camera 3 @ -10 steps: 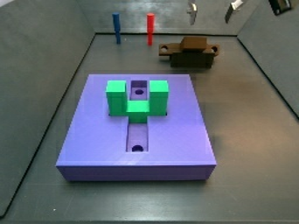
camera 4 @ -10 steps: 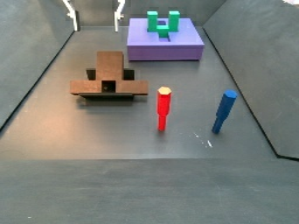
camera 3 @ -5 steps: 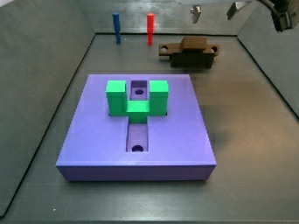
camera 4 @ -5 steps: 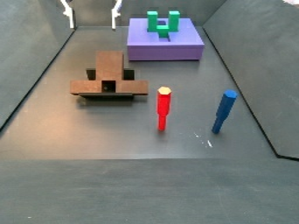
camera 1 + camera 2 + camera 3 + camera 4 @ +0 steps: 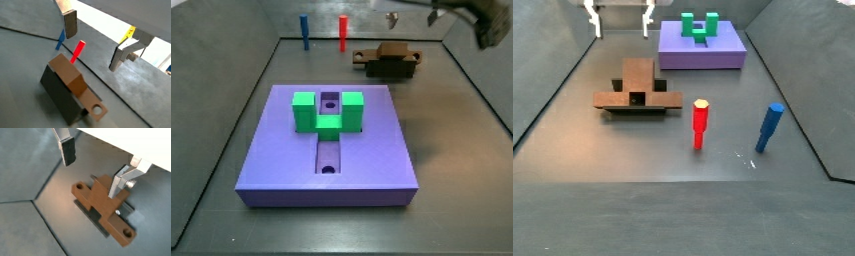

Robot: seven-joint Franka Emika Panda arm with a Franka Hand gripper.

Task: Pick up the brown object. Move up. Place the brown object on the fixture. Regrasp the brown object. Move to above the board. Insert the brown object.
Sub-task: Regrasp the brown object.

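The brown object (image 5: 385, 53) lies on the fixture (image 5: 392, 70) at the back of the floor. It is an orange-brown bar with a side stub and a round hole, and it shows in both wrist views (image 5: 69, 75) (image 5: 100, 202) and in a side view (image 5: 637, 82). The dark fixture (image 5: 641, 110) (image 5: 57, 94) (image 5: 102, 225) sits under it. My gripper (image 5: 413, 17) (image 5: 621, 20) hangs open and empty above the brown object. Its fingers (image 5: 70, 22) (image 5: 67, 150) hold nothing. The purple board (image 5: 278, 150) (image 5: 727, 52) carries a green block (image 5: 329, 110) (image 5: 700, 25).
A red peg (image 5: 342, 32) (image 5: 700, 125) (image 5: 78, 51) and a blue peg (image 5: 305, 30) (image 5: 768, 127) (image 5: 61, 40) stand upright near the fixture. Grey walls enclose the floor on all sides.
The gripper has come down a little towards the brown object, still open. More of the arm shows in a side view. The brown object and fixture have not moved.
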